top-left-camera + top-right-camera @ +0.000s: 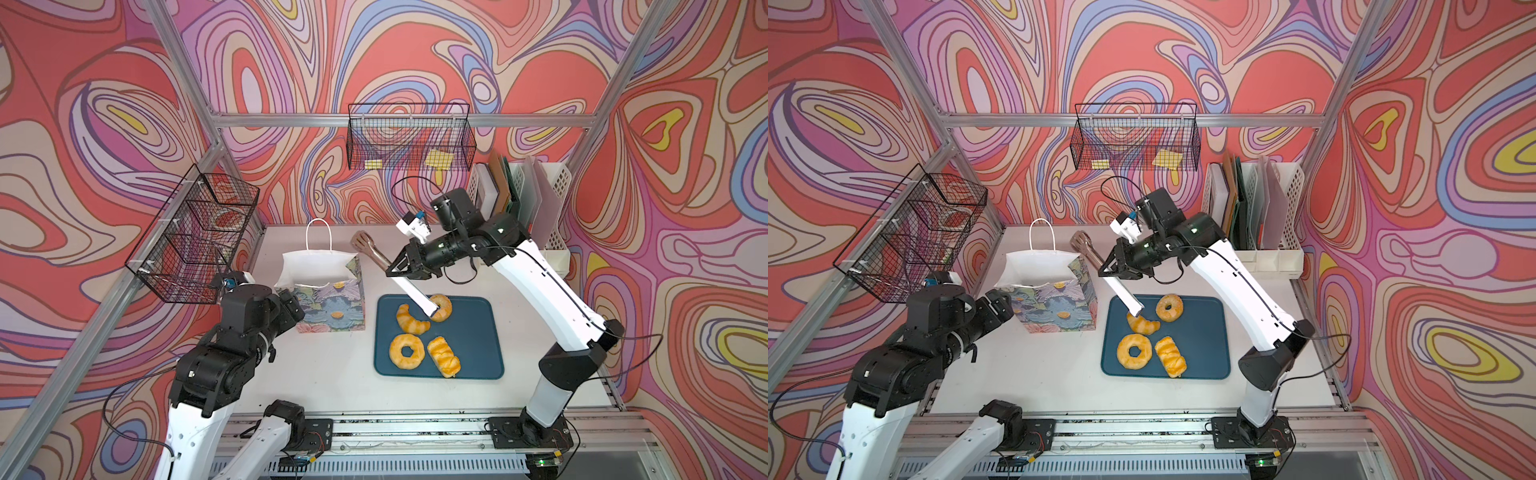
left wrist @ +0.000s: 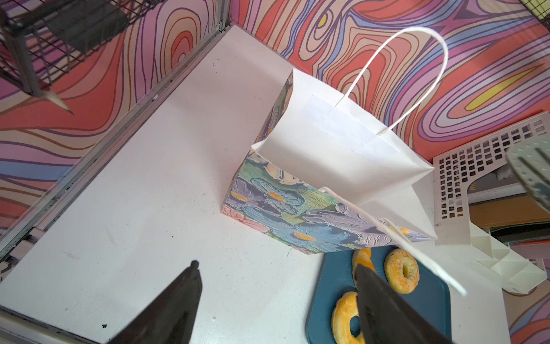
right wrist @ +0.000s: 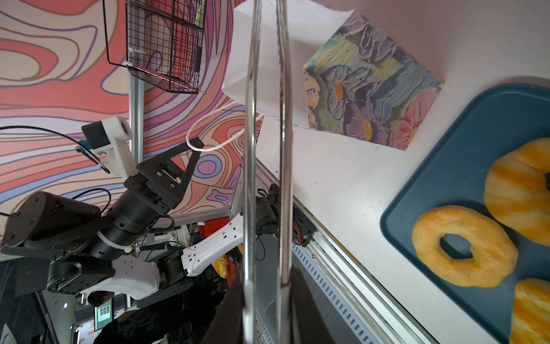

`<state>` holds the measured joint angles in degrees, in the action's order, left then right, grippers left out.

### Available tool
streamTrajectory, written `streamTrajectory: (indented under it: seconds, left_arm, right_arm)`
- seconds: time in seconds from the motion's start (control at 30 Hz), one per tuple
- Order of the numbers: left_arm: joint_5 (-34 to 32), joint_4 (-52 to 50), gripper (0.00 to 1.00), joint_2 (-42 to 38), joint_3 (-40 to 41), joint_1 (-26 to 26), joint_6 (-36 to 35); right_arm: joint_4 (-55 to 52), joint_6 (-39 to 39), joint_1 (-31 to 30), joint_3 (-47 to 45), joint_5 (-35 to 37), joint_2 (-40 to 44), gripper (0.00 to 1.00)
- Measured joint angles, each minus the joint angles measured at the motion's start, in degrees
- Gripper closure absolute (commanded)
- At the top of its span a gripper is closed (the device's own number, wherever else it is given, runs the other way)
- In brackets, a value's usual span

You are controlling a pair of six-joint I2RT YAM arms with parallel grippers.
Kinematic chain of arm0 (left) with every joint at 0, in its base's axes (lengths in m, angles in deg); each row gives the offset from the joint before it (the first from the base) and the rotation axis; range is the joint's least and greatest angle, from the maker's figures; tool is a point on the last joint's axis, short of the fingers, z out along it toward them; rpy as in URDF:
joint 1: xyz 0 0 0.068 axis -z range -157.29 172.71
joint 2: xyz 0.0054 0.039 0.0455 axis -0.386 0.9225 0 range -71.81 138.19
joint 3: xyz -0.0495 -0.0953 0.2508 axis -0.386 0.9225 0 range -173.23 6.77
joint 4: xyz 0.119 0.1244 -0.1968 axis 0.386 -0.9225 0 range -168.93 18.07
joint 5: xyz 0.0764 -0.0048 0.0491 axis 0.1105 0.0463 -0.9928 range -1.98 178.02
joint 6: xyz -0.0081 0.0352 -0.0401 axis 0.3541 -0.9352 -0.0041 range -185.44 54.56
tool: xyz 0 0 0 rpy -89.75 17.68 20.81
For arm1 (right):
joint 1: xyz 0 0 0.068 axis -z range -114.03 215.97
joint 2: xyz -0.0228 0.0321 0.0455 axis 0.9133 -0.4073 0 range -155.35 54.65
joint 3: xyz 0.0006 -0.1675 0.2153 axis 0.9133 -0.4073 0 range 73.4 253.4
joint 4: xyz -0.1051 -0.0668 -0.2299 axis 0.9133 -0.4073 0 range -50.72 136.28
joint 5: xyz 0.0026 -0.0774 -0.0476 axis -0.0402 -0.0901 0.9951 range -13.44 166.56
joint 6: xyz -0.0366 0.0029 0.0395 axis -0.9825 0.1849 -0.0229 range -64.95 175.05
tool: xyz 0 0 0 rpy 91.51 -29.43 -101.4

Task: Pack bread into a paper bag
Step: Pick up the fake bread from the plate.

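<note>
On the teal tray (image 1: pixel 473 332) lie two ring doughnuts (image 1: pixel 442 306) (image 1: pixel 407 351), a croissant (image 1: pixel 409 319) and a striped twisted roll (image 1: pixel 444 356). The flowered paper bag (image 1: pixel 328 299) stands upright and open to the tray's left. My right gripper (image 1: pixel 401 272) hangs above the tray's far edge, shut on metal tongs (image 1: pixel 376 255). Their slotted head points toward the back. Their other end hovers over the tray by the croissant and the far doughnut. In the right wrist view both tong arms (image 3: pixel 282 149) run out from between the jaws. My left gripper (image 2: pixel 275 268) is open and empty, just left of the bag.
A black wire basket (image 1: pixel 191 237) hangs on the left wall and another (image 1: pixel 411 141) on the back wall. A white perforated file rack (image 1: pixel 557 232) with folders stands at the back right. An aluminium rail runs along the table's front edge.
</note>
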<state>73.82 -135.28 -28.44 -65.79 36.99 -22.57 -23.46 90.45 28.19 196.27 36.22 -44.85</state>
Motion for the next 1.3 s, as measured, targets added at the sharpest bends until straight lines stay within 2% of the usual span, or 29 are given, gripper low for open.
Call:
streamTrajectory:
  seconds: [0.13,0.3,0.47,0.63,1.0,1.13,1.3]
  left_arm:
    - [0.3,0.3,0.14,0.6,0.0,0.0,0.0]
    - [0.5,0.4,0.14,0.7,0.0,0.0,-0.1]
    - [0.7,1.0,0.14,0.7,0.2,0.0,-0.4]
    - [1.1,1.2,0.14,0.6,1.0,0.0,-0.5]
    - [1.4,1.6,0.13,-0.5,3.5,0.0,-0.8]
    - [1.7,2.0,0.13,-0.6,4.5,0.0,-0.8]
    - [2.3,3.2,0.13,-0.6,6.3,0.0,-0.8]
  right_arm:
    - [-1.6,-1.1,2.5,-5.3,2.0,6.3,0.77]
    - [-3.0,-1.1,3.8,-16.6,5.2,12.5,0.78]
    - [-2.7,0.5,5.4,-28.9,9.1,15.9,0.78]
    - [-2.5,1.1,9.4,-36.5,12.6,16.6,0.79]
    - [-4.2,-0.4,14.4,-42.2,18.3,16.5,0.78]
    - [-5.1,-1.3,14.6,-42.9,19.2,16.3,0.78]
    - [-5.9,-2.2,14.6,-44.7,19.8,16.0,0.72]
